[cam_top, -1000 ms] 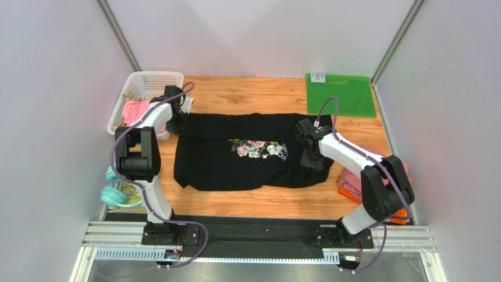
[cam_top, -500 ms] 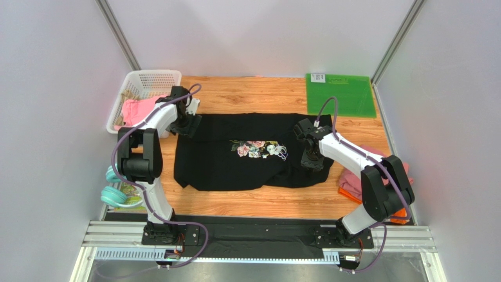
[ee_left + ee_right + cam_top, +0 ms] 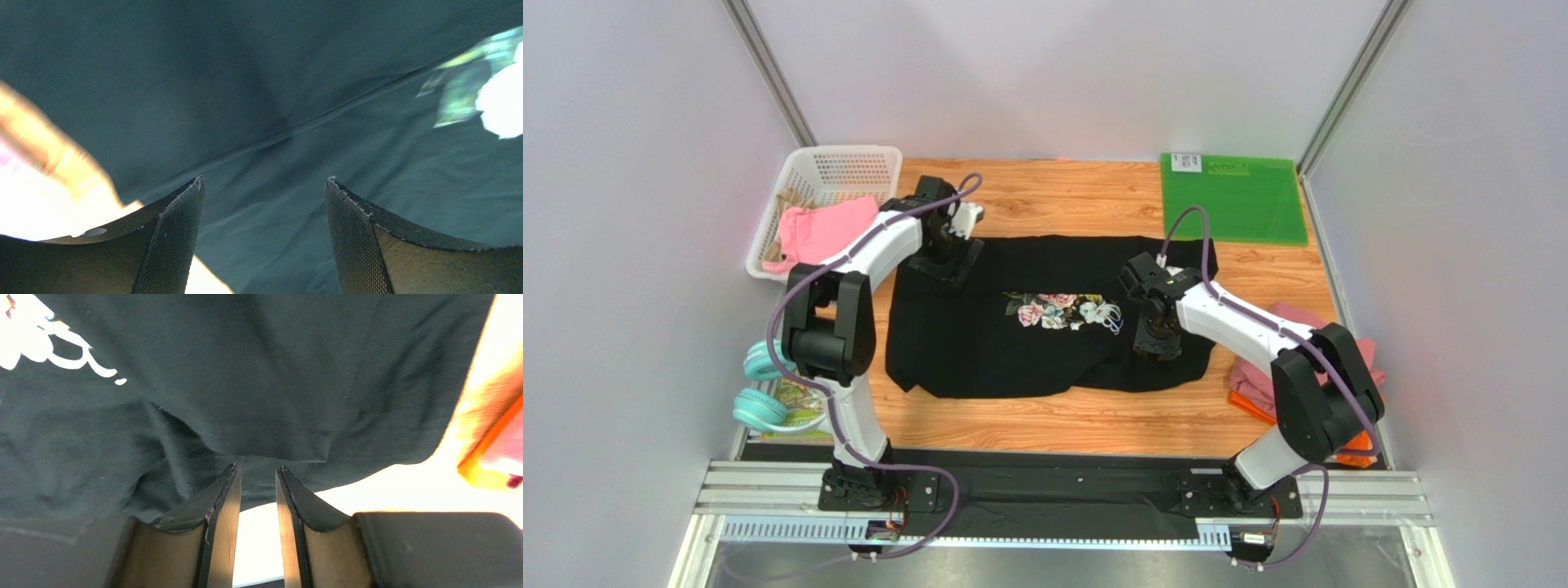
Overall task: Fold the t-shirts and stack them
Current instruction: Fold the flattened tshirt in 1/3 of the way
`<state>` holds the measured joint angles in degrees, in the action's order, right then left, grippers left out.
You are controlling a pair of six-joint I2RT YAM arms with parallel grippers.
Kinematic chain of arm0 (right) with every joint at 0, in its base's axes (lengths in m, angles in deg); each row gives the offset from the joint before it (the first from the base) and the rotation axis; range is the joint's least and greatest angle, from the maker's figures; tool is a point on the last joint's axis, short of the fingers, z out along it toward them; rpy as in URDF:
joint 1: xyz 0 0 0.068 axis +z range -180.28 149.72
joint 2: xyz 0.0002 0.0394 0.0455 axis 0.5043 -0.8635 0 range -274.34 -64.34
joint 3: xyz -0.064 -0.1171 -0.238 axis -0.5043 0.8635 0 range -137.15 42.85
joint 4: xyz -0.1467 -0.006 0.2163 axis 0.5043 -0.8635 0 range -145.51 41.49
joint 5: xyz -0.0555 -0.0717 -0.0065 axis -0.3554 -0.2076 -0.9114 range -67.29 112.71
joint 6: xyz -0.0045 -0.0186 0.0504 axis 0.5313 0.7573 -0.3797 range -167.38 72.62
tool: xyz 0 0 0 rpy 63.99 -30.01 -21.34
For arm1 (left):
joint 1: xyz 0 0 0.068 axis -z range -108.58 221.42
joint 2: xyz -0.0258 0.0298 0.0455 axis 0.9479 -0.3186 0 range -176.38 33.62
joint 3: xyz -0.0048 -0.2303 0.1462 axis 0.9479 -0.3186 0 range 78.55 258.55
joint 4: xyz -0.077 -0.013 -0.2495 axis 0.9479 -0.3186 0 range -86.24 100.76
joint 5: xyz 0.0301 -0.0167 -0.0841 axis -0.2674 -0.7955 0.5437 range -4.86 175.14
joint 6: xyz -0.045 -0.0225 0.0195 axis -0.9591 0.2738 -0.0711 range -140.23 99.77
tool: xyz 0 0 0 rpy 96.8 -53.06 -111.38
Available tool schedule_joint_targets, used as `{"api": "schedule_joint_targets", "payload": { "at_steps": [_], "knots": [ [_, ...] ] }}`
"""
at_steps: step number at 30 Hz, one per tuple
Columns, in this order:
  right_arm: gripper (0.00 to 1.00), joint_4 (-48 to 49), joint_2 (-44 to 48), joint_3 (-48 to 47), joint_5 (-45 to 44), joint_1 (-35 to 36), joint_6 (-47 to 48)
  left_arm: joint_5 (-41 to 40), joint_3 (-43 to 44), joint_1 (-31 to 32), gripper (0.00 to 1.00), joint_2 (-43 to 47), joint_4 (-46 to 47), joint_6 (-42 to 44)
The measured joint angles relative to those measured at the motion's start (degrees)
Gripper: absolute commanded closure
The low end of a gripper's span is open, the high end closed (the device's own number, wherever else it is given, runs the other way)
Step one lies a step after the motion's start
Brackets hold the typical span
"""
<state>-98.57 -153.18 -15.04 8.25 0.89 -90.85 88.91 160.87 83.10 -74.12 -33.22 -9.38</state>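
Note:
The large black t-shirt (image 3: 1014,349) lies spread on the wooden table with its floral print (image 3: 1063,310) facing up. My left gripper (image 3: 955,263) hovers over the shirt's upper left part, open, with only black cloth (image 3: 276,92) beneath its fingers (image 3: 264,180). My right gripper (image 3: 1151,341) is low over the shirt's right side. Its jaws (image 3: 256,467) stand a narrow gap apart with nothing between them, just above a folded hem of the black cloth (image 3: 276,367). A folded pink shirt (image 3: 1259,382) rests on an orange one (image 3: 1360,448) at the right edge.
A white basket (image 3: 830,165) holding pink cloth (image 3: 824,228) stands at the back left. A green mat (image 3: 1232,196) lies at the back right. Teal headphones (image 3: 762,398) sit at the left edge. Grey walls close in on both sides.
My left gripper has opened and swung right from the basket side onto the shirt's upper left part. The right gripper has shifted slightly left over the shirt.

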Motion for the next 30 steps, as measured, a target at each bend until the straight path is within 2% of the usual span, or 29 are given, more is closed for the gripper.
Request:
{"api": "schedule_joint_targets", "payload": {
  "at_steps": [5,11,14,15,16,18,21,22,23,30],
  "knots": [
    [0.68,0.2,-1.8,-1.4,0.8,0.2,0.0,2.6,6.9,1.3,0.23,-5.0,-0.4,-0.4],
    [0.69,1.8,-8.4,-7.0,2.6,0.0,0.1,1.5,17.0,0.6,0.24,-12.9,-0.7,-0.6],
    [0.69,2.4,-10.9,-8.5,3.6,0.0,0.2,0.5,19.3,0.6,0.25,-15.7,-0.9,-0.7],
    [0.69,2.5,-11.2,-8.5,3.9,0.0,0.2,0.4,19.4,0.6,0.25,-16.3,-0.9,-0.7],
    [0.69,2.6,-11.3,-8.5,4.1,0.1,0.2,0.3,19.1,0.6,0.31,-16.9,-1.0,-0.7],
    [0.69,2.7,-11.1,-8.1,4.2,0.2,0.1,0.2,17.4,0.6,0.36,-17.2,-0.9,-0.7],
    [0.69,3.0,-10.8,-7.2,4.1,0.3,0.1,-0.3,14.9,0.6,0.40,-16.8,0.0,-0.3],
    [0.69,2.9,-10.7,-6.9,3.9,0.4,0.1,-0.4,14.5,0.6,0.47,-16.6,0.3,-0.3],
    [0.69,2.7,-10.6,-6.8,3.5,0.4,0.1,-0.5,14.2,0.6,0.49,-16.5,0.5,-0.2],
    [0.71,1.6,-9.4,-6.8,0.5,-0.4,0.3,-0.5,10.3,0.6,0.56,-13.7,0.5,-0.1]
  ]
}}
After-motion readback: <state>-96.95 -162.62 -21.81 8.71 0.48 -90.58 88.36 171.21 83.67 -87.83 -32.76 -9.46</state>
